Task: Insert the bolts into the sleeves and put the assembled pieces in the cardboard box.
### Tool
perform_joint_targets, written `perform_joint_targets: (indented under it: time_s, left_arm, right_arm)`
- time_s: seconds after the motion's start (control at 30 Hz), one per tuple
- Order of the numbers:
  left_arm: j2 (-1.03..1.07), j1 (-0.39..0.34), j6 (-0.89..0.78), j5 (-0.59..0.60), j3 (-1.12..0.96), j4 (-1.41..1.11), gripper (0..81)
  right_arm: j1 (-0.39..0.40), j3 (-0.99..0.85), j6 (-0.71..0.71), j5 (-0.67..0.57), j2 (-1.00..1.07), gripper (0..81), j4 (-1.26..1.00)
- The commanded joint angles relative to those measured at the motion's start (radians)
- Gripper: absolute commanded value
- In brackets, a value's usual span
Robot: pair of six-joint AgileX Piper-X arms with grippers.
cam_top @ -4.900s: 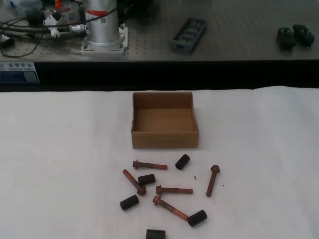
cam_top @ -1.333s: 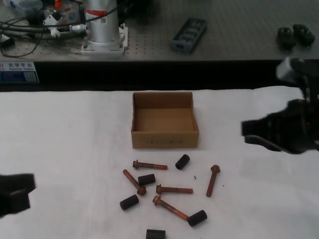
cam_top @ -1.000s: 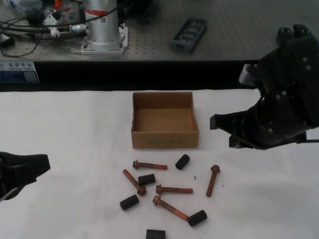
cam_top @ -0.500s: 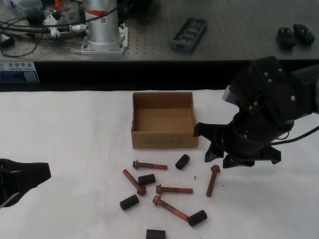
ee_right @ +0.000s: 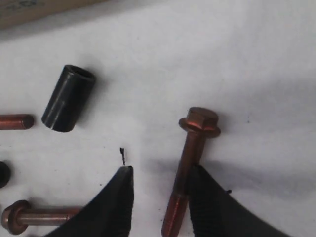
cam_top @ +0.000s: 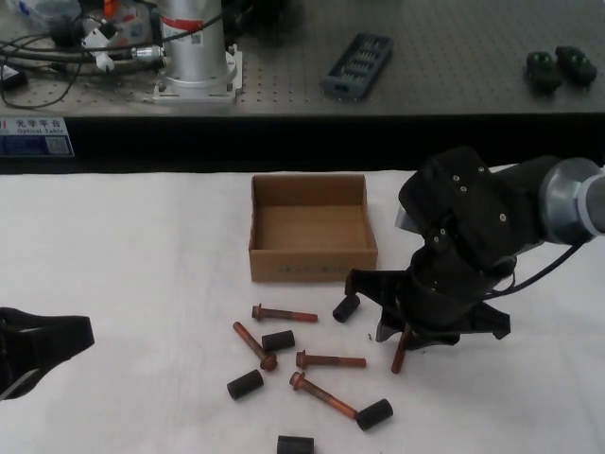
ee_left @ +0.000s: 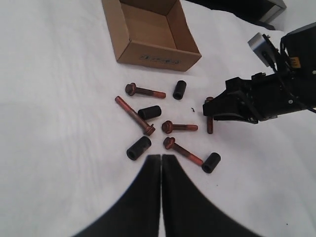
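Over the white-cloth counter [cam_top: 123, 246], the right arm [cam_top: 473, 222] is hanging low at about 5 o'clock from the open brown cardboard box [cam_top: 312, 266]. Its jaws are standing partly open, straddling the shank of a rusty copper-coloured flanged bolt [ee_right: 195, 143]. In the right wrist view the shank is lying close against one jaw with a clear gap to the other, so nothing is being gripped. That bolt is lying flat on the cloth, with its head toward the box. A short black cylindrical sleeve [ee_right: 68, 98] is lying near it, at 6 o'clock from the box's front wall and apart from both bolt and jaws.

The left arm [cam_top: 38, 342] is sitting out at 8 o'clock by the counter's edge, well apart from the parts. Its jaws are pressed together and are carrying nothing.

The other pieces are lying loose at 6 o'clock from the box: four more rusty bolts [cam_top: 284, 313] [cam_top: 255, 346] [cam_top: 331, 360] [cam_top: 323, 394], and four more black sleeves [cam_top: 278, 340] [cam_top: 245, 384] [cam_top: 374, 414] [cam_top: 296, 445]. No bolt is sitting inside a sleeve.
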Motion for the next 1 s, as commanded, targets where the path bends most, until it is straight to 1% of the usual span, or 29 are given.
perform_joint_targets:
  time_s: [0.0, 0.4, 0.5, 0.57, 0.7, 0.87, 0.9, 0.97]
  left_arm:
    - [0.004, -0.003, -0.008, -0.007, -0.012, 0.002, 0.6]
    - [0.004, -0.003, -0.002, -0.007, -0.012, 0.002, 0.6]
    - [0.004, -0.003, -0.002, -0.007, -0.012, 0.002, 0.6]
    - [0.004, -0.003, -0.002, -0.007, -0.012, 0.002, 0.6]
    - [0.004, -0.003, -0.002, -0.007, -0.012, 0.002, 0.6]
    - [0.004, -0.003, -0.002, -0.007, -0.012, 0.002, 0.6]
    - [0.004, -0.003, -0.002, -0.007, -0.012, 0.002, 0.6]
    - [0.004, -0.003, -0.002, -0.007, -0.012, 0.002, 0.6]
  right_arm:
    - [0.003, -0.006, 0.01, 0.047, 0.012, 29.5, -0.003]
    - [-0.005, -0.006, 0.023, 0.135, 0.014, 29.5, -0.008]
    - [-0.004, -0.006, 0.043, 0.136, 0.019, 28.8, -0.028]
    - [-0.004, -0.006, 0.049, 0.113, 0.029, 24.9, -0.03]
    - [-0.004, -0.006, 0.049, 0.034, 0.059, 12.9, -0.03]
    - [0.0, -0.006, 0.049, 0.03, 0.071, 0.1, -0.027]
    - [0.0, -0.006, 0.049, 0.027, 0.068, 3.2, -0.027]
    - [0.001, -0.006, 0.038, 0.031, 0.057, 3.4, -0.027]
